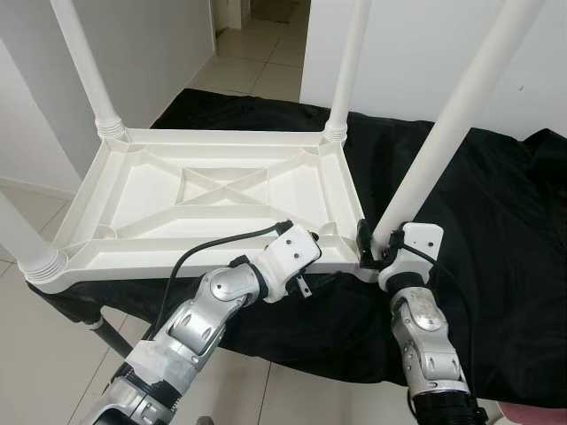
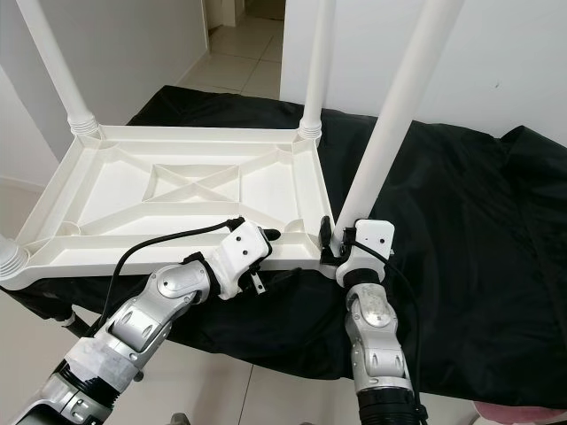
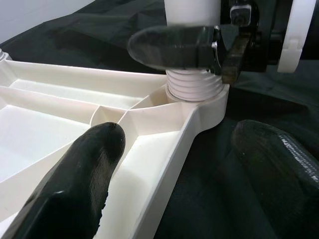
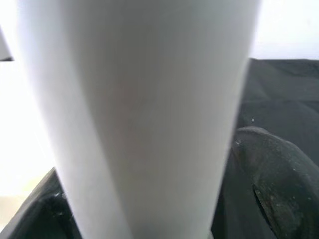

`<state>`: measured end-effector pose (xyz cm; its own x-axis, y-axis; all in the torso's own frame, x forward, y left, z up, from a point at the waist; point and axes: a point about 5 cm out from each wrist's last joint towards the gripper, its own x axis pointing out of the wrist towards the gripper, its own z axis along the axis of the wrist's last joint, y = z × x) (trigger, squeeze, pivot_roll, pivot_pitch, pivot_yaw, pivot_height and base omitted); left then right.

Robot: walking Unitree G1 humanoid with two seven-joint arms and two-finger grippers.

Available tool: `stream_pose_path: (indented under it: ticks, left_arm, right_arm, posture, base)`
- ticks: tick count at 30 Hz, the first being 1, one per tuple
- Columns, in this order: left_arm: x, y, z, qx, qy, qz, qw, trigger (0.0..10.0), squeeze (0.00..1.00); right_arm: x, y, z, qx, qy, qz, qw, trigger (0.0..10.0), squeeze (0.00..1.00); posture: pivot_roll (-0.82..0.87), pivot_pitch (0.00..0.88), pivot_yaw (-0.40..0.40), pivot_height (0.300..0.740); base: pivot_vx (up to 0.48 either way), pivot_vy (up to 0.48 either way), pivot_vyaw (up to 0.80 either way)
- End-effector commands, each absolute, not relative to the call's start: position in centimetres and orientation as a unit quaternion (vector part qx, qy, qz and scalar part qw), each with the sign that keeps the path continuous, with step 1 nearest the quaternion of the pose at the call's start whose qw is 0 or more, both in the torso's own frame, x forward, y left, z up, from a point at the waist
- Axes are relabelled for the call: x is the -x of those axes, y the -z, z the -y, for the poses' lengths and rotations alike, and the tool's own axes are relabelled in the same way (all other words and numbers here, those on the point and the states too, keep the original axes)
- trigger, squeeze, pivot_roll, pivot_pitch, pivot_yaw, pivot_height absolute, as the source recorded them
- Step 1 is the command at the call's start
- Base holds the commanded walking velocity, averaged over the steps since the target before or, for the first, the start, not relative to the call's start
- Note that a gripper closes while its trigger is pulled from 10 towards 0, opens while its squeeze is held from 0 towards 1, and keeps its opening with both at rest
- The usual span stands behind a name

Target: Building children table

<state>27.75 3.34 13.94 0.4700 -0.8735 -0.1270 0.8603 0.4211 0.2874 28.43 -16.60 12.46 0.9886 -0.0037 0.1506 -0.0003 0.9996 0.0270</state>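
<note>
Right gripper (image 1: pixel 376 251), jaws open round the near-right leg (image 1: pixel 452 124) low at its threaded socket. Left gripper (image 3: pixel 174 144), jaws open, straddles the tabletop's (image 1: pixel 221 190) near rim beside that corner. Tabletop lies upside down on the black cloth (image 1: pixel 496 230). Judgement: brace rim, keep leg upright while seating. Far legs already in.
</note>
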Motion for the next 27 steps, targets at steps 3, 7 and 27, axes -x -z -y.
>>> stream_pose_path:
  ticks: [3,7,27]
  left_arm:
    - [-27.5,-14.0,-3.4,-0.159,0.524,0.028,0.837,10.0,0.00]
    - [-27.4,-13.9,-3.2,-0.162,0.532,0.031,0.831,10.0,0.00]
    - [-26.8,-13.7,-3.3,-0.157,0.539,0.020,0.828,10.0,0.00]
  right_arm:
    - [-28.3,-12.4,16.8,-0.021,-0.020,0.081,0.996,10.0,0.00]
    - [-27.9,-12.5,17.4,-0.009,-0.116,0.086,0.989,10.0,0.00]
    - [-29.4,-12.9,18.8,0.074,-0.269,0.070,0.958,0.7,0.00]
  posture:
    - [-0.03,0.000,-0.041,0.740]
    - [-0.03,0.000,-0.026,0.740]
    - [-0.03,0.000,-0.031,0.740]
  base:
    - [0.000,0.000,0.00]
    - [0.000,0.000,0.00]
    - [0.000,0.000,0.00]
